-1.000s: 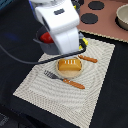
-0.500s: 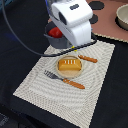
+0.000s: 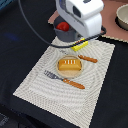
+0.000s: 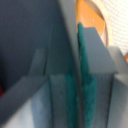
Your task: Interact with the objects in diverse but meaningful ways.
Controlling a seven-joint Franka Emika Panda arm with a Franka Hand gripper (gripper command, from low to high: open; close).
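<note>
Grey-blue pot (image 3: 64, 30) held above the table, tomato (image 3: 62, 25) inside. Gripper's teal pads closed on its thin rim, nearly shut. Probably light, stiff, slippery plastic.

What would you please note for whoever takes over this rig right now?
Gripper: pads pressed together on the thin pot wall, so shut on the pot.
Tomato lies inside that pot, held above the table.
Bread loaf sits on the plate at the mat's centre, fork and knife either side.
Yellow block lies under the arm at the mat's edge.
Done: pot gripped. Left: finishing the move.
</note>
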